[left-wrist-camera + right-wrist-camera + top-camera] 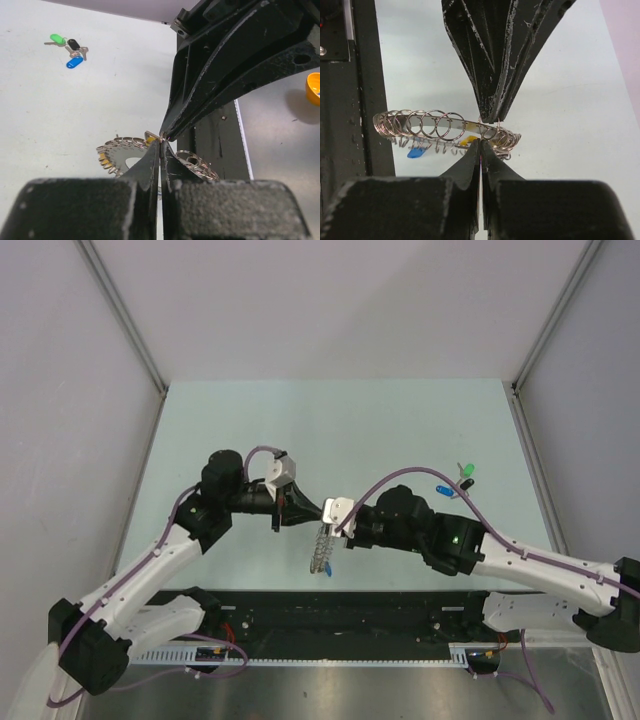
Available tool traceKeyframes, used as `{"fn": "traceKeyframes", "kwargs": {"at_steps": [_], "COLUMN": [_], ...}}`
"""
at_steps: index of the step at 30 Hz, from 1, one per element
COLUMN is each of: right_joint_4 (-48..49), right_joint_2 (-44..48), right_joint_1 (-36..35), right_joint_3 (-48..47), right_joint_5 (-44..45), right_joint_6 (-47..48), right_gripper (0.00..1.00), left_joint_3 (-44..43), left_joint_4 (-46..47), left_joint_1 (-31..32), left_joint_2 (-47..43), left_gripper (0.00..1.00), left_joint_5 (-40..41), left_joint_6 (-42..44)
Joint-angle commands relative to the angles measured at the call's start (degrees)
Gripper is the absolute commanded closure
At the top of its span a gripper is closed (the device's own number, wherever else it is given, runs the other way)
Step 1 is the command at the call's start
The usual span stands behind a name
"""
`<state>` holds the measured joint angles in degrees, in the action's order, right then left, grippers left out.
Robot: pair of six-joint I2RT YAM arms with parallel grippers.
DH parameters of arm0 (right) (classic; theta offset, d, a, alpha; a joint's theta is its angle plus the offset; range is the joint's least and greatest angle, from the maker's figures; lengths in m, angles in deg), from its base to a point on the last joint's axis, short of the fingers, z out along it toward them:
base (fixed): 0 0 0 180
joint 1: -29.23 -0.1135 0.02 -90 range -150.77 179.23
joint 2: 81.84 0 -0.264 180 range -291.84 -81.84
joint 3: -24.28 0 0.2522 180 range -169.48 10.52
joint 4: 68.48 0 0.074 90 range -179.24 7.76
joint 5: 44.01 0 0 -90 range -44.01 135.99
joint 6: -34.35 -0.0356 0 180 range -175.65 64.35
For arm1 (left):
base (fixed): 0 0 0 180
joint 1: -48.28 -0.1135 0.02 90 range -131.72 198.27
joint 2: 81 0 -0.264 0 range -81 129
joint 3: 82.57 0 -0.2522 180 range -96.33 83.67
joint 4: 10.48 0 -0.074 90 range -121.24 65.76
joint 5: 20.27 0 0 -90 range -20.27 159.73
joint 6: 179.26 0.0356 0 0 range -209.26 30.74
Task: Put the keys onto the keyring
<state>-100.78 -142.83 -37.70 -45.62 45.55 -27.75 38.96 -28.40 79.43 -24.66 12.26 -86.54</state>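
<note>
The keyring point(321, 548) is a flat grey metal ring hung all round with small wire loops. It hangs edge-on above the table's near middle. My left gripper point(322, 512) and right gripper point(336, 521) meet tip to tip at its top, both shut on its rim. In the right wrist view the keyring point(435, 122) runs across, with my right gripper point(481, 144) below it and the left fingers point(495, 65) pinching from above. A yellow key point(466, 141) and a blue key point(416, 152) dangle from it. Loose keys lie far right: green point(465, 470), black point(466, 483), blue point(443, 490).
A black rail point(350, 610) runs along the table's near edge, just below the hanging ring. White walls stand on three sides. In the left wrist view an orange object point(314, 87) shows at the right edge, on the grey surface beyond the rail.
</note>
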Motion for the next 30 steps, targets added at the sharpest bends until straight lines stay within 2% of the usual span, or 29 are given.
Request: {"fn": "traceKeyframes", "kwargs": {"at_steps": [1, 7, 16, 20, 23, 24, 30], "right_joint_4": [3.78, 6.06, 10.63, 13.09, 15.37, 15.99, 17.93], "right_joint_2": [1.93, 1.4, -1.58, -2.99, -3.78, -4.04, -4.49], "right_joint_1": [0.75, 3.13, 9.01, 11.47, 13.49, 14.02, 19.82], "right_joint_3": [1.82, 2.35, 2.53, 2.53, 2.61, 2.53, 2.53], "right_joint_5": [-3.15, -3.24, -6.4, -7.99, -8.25, -8.43, -7.99], "right_joint_6": [-2.41, -3.9, -9.35, -11.9, -14.71, -15.5, -23.49], "right_gripper": [1.0, 1.0, 1.0, 0.94, 0.77, 0.68, 0.47], "left_joint_3": [1.11, 1.47, -3.45, -4.85, -6.44, -6.79, -8.29], "left_joint_4": [11.8, 11.2, 4.6, 0.66, -1.36, -1.46, -2.08], "left_joint_1": [-0.48, -0.57, -0.57, -0.66, -0.57, -0.66, -2.15], "left_joint_2": [-2.98, -2.37, 0.7, 2.11, 3.25, 3.25, 4.3], "left_gripper": [1.0, 1.0, 1.0, 1.0, 0.99, 1.0, 1.0], "left_joint_5": [2.27, 8.24, 15.54, 19.32, 21.43, 22.92, 26.27], "left_joint_6": [-6.32, -6.24, -1.33, 0.0, 1.14, 1.41, 1.41]}}
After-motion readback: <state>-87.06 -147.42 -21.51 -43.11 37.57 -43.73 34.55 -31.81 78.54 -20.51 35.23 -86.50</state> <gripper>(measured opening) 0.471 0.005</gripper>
